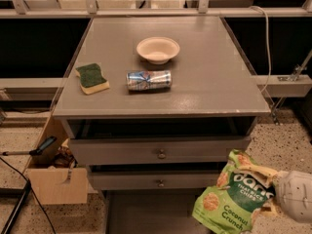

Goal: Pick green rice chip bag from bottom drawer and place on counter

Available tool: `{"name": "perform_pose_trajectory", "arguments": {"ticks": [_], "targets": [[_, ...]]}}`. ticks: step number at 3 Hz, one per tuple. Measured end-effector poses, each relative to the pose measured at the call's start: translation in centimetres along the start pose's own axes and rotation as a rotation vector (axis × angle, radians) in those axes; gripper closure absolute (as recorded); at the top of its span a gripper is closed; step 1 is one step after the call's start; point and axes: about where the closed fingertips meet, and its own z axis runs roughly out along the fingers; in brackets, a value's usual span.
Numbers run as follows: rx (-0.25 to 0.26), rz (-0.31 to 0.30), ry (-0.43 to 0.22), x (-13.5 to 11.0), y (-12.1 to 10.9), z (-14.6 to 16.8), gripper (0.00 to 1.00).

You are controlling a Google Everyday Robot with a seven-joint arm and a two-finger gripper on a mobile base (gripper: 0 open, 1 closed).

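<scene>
Camera view: counter (195,82) fills the centre; bottom drawer (146,212) stands open beneath it; green rice chip bag (236,199) hangs below counter's front right corner, pinched at its right edge by gripper (272,196); bowl (158,49), can (149,80), sponge (91,78) sit on counter.

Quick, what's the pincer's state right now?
Pincer: closed on the green rice chip bag, lower right, below the counter.

Speckled terrazzo floor (287,135), cardboard box (53,186) left, gripper (271,202) bottom right
</scene>
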Motion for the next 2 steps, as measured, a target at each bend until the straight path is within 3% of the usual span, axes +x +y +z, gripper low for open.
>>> {"name": "perform_pose_trajectory", "arguments": {"ticks": [1, 2], "targets": [[-0.039, -0.027, 0.016, 0.0, -2.4, 0.0, 1.00], [-0.076, -0.125, -0.006, -2.2, -8.9, 0.9, 1.00]]}}
